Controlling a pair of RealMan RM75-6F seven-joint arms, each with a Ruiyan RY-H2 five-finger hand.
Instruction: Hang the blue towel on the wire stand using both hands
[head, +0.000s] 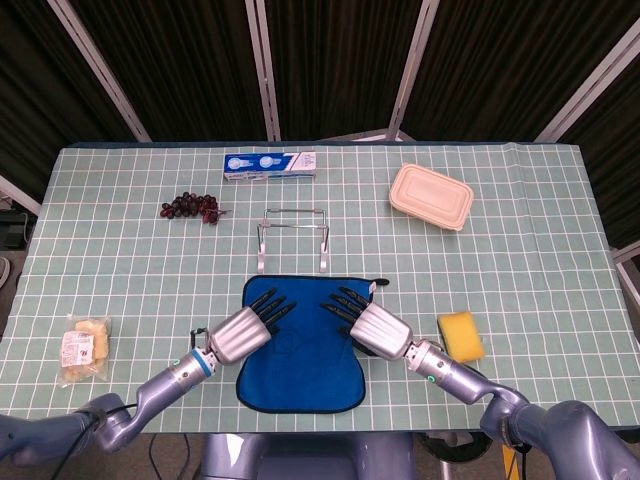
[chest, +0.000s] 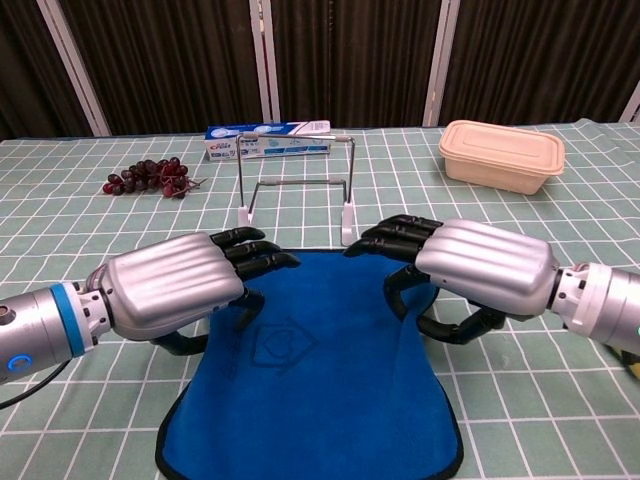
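The blue towel (head: 298, 348) lies flat on the green checked tablecloth (head: 520, 260), at the near edge of the table, its near hem close to the table's front edge. It is a soft, matte cloth with a dark bound border, rounded near corners and a small loop at its far right corner. Just beyond its far edge stands the wire stand (head: 292, 238), a thin metal frame with a straight top bar and white-tipped feet, apart from the towel by a narrow strip of bare cloth.

The left hand (chest: 175, 283) rests on the towel's far left part, ribbed silver back up, its dark fingers (chest: 258, 258) slightly spread and reaching toward the stand, thumb curled beneath. The right hand (chest: 470, 273) sits over the far right corner in the same pose, fingers arched, thumb hooked under; whether either hand actually pinches the cloth cannot be told.

Open tablecloth lies on both sides of the stand. Further back sit dark grapes (head: 189, 207), a long blue-and-white box (head: 269, 165) and a beige lidded container (head: 432, 197) with rounded corners. A yellow sponge (head: 460, 335) lies right of the towel, a clear packet of snacks (head: 82, 347) far left.
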